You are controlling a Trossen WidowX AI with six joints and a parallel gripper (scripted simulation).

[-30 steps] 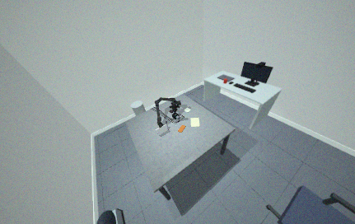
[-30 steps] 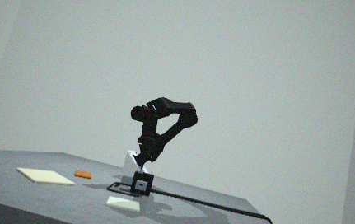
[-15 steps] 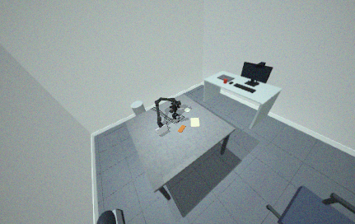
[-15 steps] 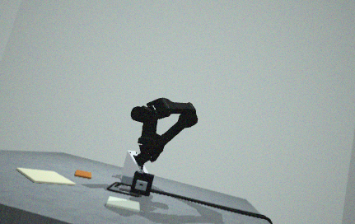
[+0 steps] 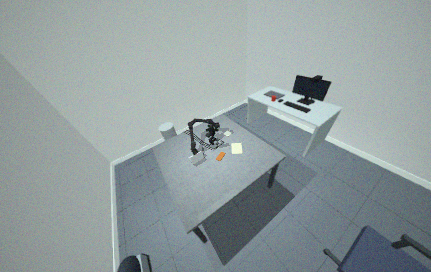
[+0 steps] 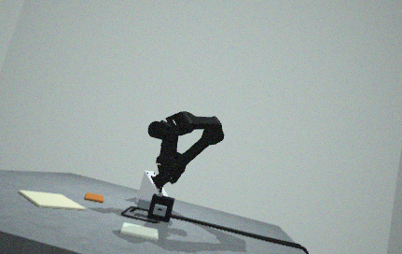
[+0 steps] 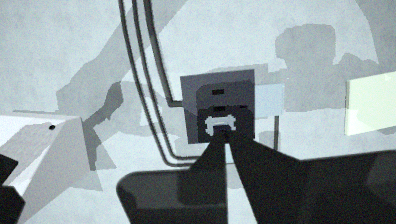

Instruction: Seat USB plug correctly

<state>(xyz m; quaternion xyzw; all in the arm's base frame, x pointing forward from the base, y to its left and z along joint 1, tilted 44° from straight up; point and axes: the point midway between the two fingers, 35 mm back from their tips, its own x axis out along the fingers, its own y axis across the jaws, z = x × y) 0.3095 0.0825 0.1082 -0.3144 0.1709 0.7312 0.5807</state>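
Two cream pads [image 6: 50,199] [image 6: 139,231] and an orange block [image 6: 94,197] flank the power cube [image 6: 161,207].

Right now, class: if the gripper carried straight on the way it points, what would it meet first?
The gripper points down at the power cube, its fingers shut on the USB plug. Going straight on, it would likely press the plug into the cube's top socket; how much gap remains is unclear.
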